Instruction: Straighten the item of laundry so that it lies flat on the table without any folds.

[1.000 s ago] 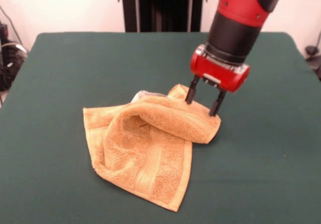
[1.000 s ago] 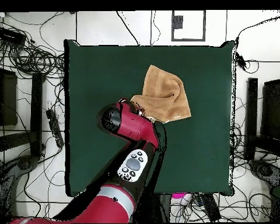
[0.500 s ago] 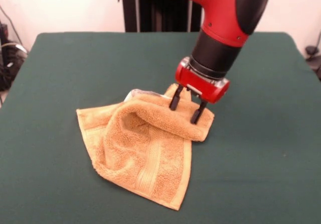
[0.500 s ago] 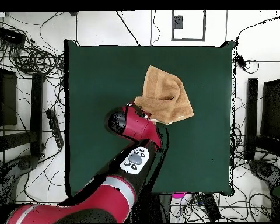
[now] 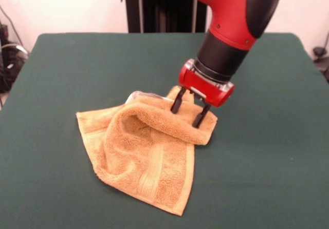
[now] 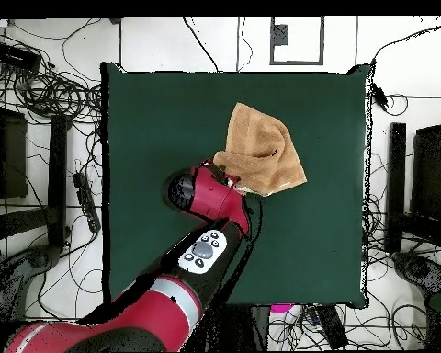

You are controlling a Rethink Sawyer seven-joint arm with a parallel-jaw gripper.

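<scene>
Front view: towel (image 5: 146, 149) lies crumpled a little toward the camera-side edge of the green surface (image 5: 61, 64), one half rolled over itself into a thick fold. Gripper (image 5: 186, 113) stands on the fold's end nearest the robot, its two fingers apart and pressed into the terry, both on the same side of the roll; nothing clamped as far as I can see.

Since a second ago the gripper has slid sideways toward the picture's left, and the towel's far-left corner has shifted the same way. Fold has not opened; the whole cloth looks dragged instead of spread. Since half a second ago, almost no movement.

Overhead view: towel (image 6: 261, 152) sits toward the edge opposite the robot, arm covering its near corner. Task looks far from done.
</scene>
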